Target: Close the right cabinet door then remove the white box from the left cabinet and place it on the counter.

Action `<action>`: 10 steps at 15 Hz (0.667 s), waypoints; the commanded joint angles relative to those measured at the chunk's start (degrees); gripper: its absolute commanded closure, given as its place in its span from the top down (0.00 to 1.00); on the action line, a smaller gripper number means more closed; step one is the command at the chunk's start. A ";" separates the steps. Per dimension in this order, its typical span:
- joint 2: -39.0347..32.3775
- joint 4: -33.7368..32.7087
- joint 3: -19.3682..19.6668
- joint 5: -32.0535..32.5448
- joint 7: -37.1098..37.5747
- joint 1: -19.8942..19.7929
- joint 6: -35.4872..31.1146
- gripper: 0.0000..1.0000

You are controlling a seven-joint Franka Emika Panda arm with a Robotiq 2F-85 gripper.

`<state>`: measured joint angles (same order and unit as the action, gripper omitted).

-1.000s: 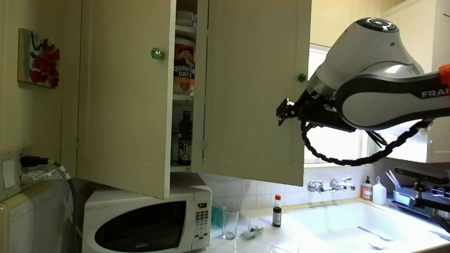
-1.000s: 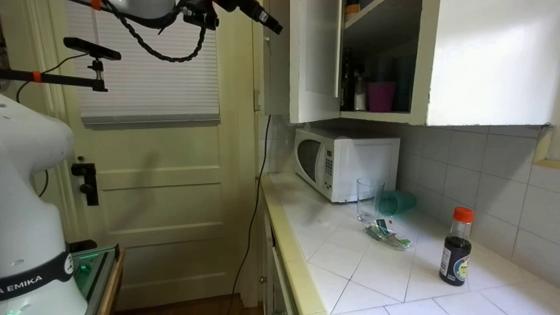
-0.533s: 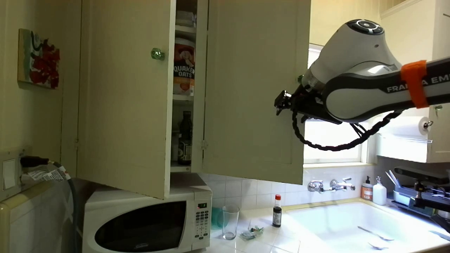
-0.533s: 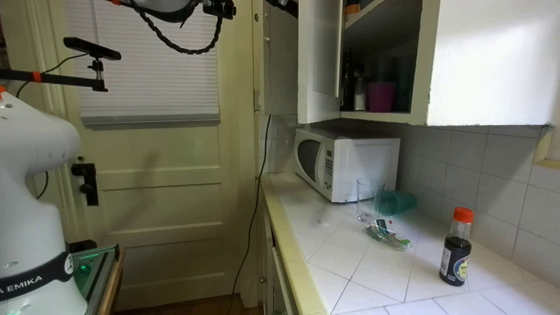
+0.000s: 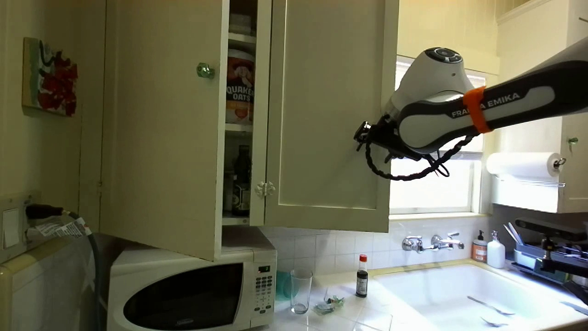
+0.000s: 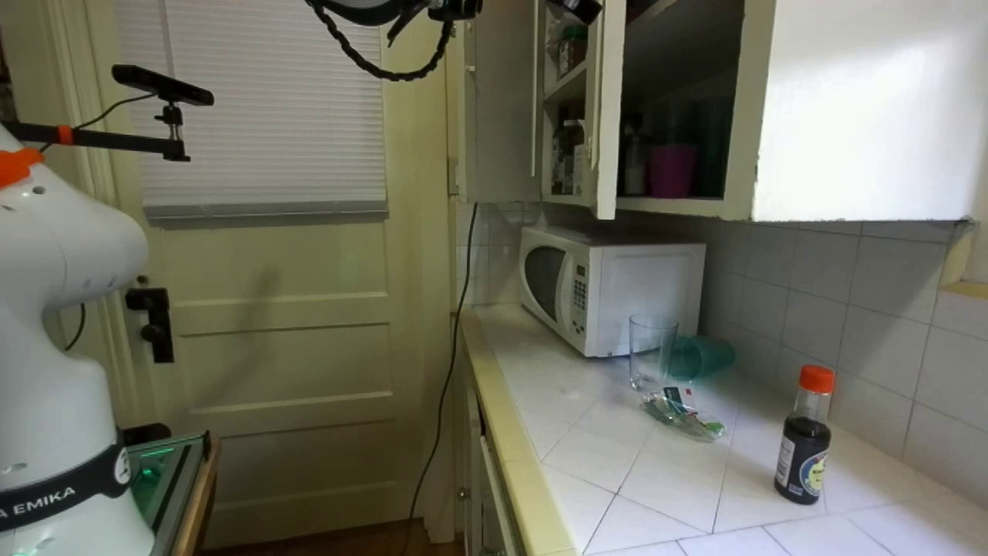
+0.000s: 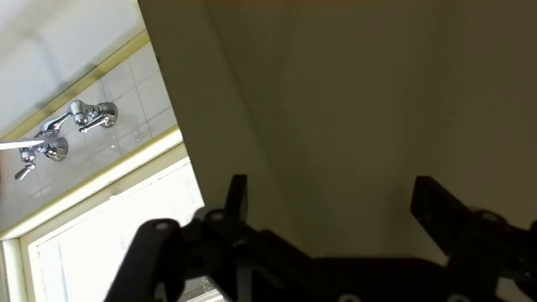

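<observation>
Wrist view is showing me the gripper (image 7: pixel 331 184) standing open and empty, the right cabinet door (image 7: pixel 356 105) looming just ahead, ajar; whether they're touching, I cannot tell. I'm judging this the closing push, so I'm planning on pressing near the free edge (image 7: pixel 169 84), following its swing gently. I'm making out the white microwave; the tabletop (image 6: pixel 571 432) is lying below the gripper.
</observation>
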<state>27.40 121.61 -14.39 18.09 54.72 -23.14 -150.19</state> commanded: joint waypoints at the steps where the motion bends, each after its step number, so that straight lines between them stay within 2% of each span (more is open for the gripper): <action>1: -0.79 -0.58 1.22 1.13 0.79 1.47 0.26 1.00; 2: -1.48 -0.76 0.17 2.61 2.81 0.26 -0.67 1.00; 4: -4.76 -3.61 0.80 2.13 1.71 1.21 -1.88 1.00; 7: -9.79 -8.73 2.42 0.55 -1.55 3.58 -3.65 1.00; 10: -15.01 -14.49 5.57 -1.50 -7.94 7.54 -2.97 1.00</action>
<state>18.46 113.61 -11.99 18.33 52.14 -19.46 -153.05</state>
